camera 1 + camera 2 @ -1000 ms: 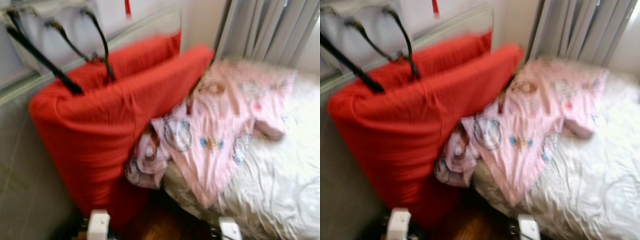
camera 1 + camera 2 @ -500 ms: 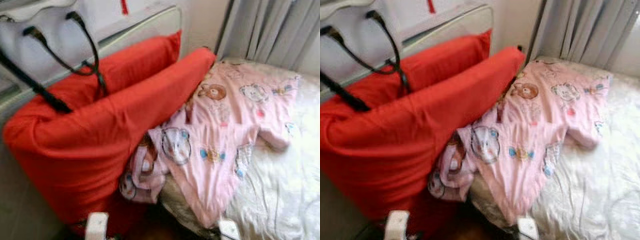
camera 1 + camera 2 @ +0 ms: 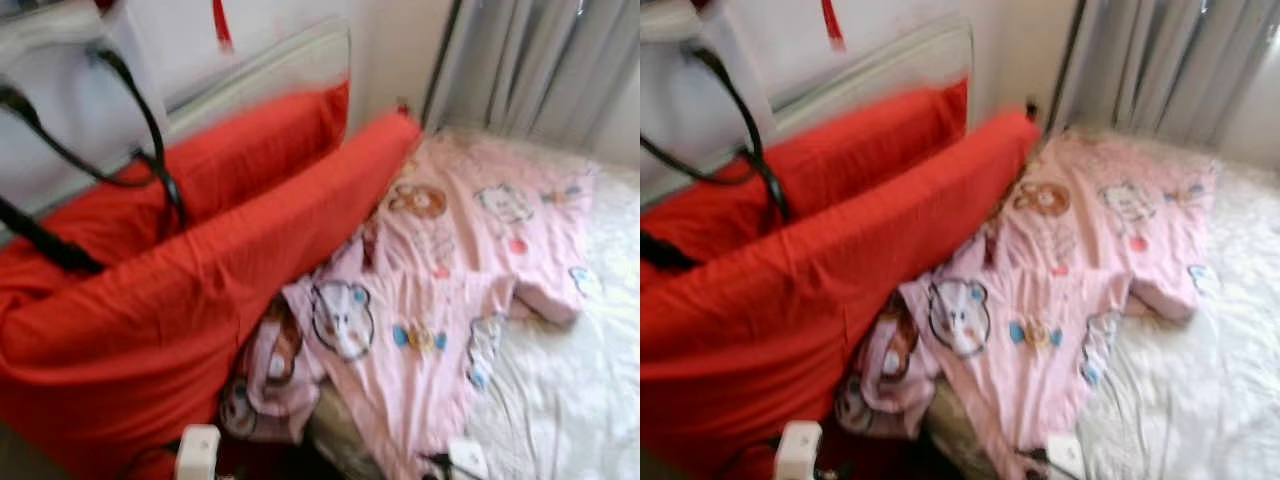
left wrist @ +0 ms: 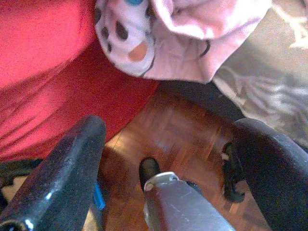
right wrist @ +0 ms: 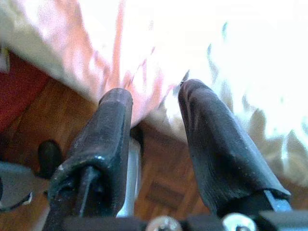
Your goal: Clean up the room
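Pink pyjamas (image 3: 440, 290) lie seemingly just beyond the released right pincer (image 5: 153, 98).

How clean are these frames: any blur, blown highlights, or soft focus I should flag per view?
Left and right eye views: soft motion blur throughout, the cartoon prints on the pink blanket smeared, the red cushion edges fuzzy. Right wrist view: the white bedding is blown out to near pure white, and the right gripper fingers are soft. Left wrist view: exposure fine, the left gripper fingers out of focus up close.
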You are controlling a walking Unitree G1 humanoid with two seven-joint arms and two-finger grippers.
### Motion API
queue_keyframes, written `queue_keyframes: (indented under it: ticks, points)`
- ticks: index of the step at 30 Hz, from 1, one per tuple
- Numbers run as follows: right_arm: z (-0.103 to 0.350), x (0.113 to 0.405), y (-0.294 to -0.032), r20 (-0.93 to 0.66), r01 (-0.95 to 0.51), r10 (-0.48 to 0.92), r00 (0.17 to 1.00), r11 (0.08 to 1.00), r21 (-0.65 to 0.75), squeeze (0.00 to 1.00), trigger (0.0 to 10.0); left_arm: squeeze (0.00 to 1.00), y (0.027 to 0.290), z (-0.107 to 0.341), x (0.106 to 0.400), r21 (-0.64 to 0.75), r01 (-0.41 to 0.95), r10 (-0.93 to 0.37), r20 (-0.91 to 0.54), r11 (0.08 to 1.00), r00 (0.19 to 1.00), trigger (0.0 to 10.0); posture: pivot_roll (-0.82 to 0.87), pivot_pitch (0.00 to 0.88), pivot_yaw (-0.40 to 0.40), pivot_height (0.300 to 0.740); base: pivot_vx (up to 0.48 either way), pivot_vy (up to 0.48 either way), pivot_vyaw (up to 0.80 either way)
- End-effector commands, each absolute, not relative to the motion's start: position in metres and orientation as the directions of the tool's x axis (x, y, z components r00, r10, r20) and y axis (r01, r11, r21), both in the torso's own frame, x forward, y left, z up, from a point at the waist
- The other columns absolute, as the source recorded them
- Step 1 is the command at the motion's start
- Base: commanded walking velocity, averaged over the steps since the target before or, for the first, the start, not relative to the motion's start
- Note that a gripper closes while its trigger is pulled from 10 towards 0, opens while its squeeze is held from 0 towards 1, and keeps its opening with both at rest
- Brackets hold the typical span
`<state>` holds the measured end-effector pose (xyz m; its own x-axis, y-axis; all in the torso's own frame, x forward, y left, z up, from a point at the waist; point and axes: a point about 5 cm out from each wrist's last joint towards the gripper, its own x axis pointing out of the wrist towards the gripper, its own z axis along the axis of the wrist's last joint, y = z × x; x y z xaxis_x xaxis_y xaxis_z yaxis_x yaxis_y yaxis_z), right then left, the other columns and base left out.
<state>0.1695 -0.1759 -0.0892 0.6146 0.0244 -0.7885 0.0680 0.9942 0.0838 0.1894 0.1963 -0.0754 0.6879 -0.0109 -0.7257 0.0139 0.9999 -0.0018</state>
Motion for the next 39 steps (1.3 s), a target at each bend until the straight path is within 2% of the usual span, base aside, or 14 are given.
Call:
queue_keyframes:
  ticks: [1,7,10,11,14,15,19,24,33,34,35,36,37,39]
  points:
    - [-0.090,0.167,-0.171,-0.786,0.084,0.031,0.618,0.991,0.105,0.00,10.0,0.00,0.204,-0.077,0.183,0.007,-0.007,0.010,-0.734,1.000,0.679,10.0,-0.04,0.052,-0.048,0.740,0.000,0.000,0.00]
    - [-0.075,0.195,-0.172,-0.698,0.096,0.020,0.716,0.987,0.126,0.00,10.0,0.00,0.202,-0.074,0.185,-0.042,-0.034,-0.004,-0.680,0.999,0.733,10.0,-0.04,0.043,-0.053,0.740,0.000,0.000,0.00]
    - [-0.064,0.211,-0.172,-0.618,0.086,0.023,0.786,0.986,0.145,0.00,10.0,0.00,0.202,-0.072,0.185,-0.073,-0.057,-0.004,-0.649,0.996,0.761,10.0,-0.04,0.033,-0.058,0.740,0.000,0.000,0.00]
    - [-0.052,0.224,-0.170,-0.532,0.069,0.032,0.846,0.983,0.170,0.00,10.0,0.00,0.202,-0.071,0.185,-0.075,-0.052,-0.007,-0.627,0.996,0.779,10.0,-0.05,0.026,-0.058,0.740,0.000,0.000,0.00]
    - [-0.047,0.230,-0.169,-0.488,0.053,0.043,0.872,0.982,0.180,0.00,10.0,0.00,0.201,-0.070,0.185,-0.081,-0.054,-0.008,-0.617,0.995,0.787,10.0,-0.05,0.020,-0.057,0.740,0.000,0.000,0.00]
    - [-0.042,0.232,-0.166,-0.447,-0.002,0.080,0.891,0.985,0.172,0.00,10.0,0.00,0.201,-0.070,0.184,-0.083,-0.052,-0.009,-0.607,0.995,0.794,10.0,-0.05,0.016,-0.056,0.740,0.000,0.000,0.00]
    - [-0.038,0.231,-0.164,-0.395,-0.057,0.114,0.912,0.986,0.154,0.00,10.0,0.00,0.201,-0.069,0.183,-0.093,-0.046,-0.017,-0.591,0.995,0.807,10.0,-0.05,0.012,-0.058,0.740,0.000,0.000,0.00]
    - [-0.024,0.233,-0.170,-0.267,0.001,0.042,0.963,0.987,0.158,0.00,10.0,0.00,0.201,-0.067,0.181,-0.090,-0.032,-0.024,-0.561,0.995,0.827,10.0,-0.06,0.000,-0.056,0.740,0.000,0.000,0.00]
    - [-0.021,0.229,-0.160,-0.229,-0.001,0.041,0.972,0.985,0.174,0.00,10.0,0.00,0.199,-0.067,0.180,-0.086,-0.005,-0.044,-0.554,0.996,0.831,10.0,-0.06,0.000,-0.059,0.740,0.000,0.000,0.00]
    - [-0.020,0.229,-0.158,-0.218,-0.008,0.046,0.975,0.985,0.170,0.00,10.0,0.00,0.193,-0.038,0.212,-0.071,0.045,-0.067,-0.355,0.996,0.932,10.0,-0.06,0.026,-0.067,0.740,0.000,0.000,0.00]
    - [-0.020,0.229,-0.158,-0.218,-0.008,0.046,0.975,0.985,0.170,0.00,10.0,0.00,0.193,-0.038,0.212,-0.071,0.045,-0.067,-0.355,0.996,0.932,10.0,-0.06,0.026,-0.067,0.740,0.000,0.000,0.00]
    - [-0.019,0.229,-0.157,-0.217,-0.008,0.044,0.975,0.986,0.166,0.00,10.0,0.00,0.187,-0.010,0.231,-0.061,0.075,-0.085,-0.188,0.995,0.978,10.0,-0.05,0.030,-0.069,0.740,0.000,0.000,0.00]
    - [-0.019,0.229,-0.157,-0.217,-0.008,0.044,0.975,0.986,0.166,0.00,10.0,0.00,0.187,-0.010,0.231,-0.061,0.075,-0.085,-0.188,0.995,0.978,10.0,-0.05,0.030,-0.069,0.740,0.000,0.000,0.00]
    - [-0.017,0.231,-0.160,-0.214,-0.020,0.051,0.976,0.989,0.145,0.00,10.0,0.00,0.176,0.029,0.255,-0.062,0.093,-0.092,0.013,0.994,0.996,10.0,-0.05,0.062,-0.080,0.740,0.000,0.000,0.00]
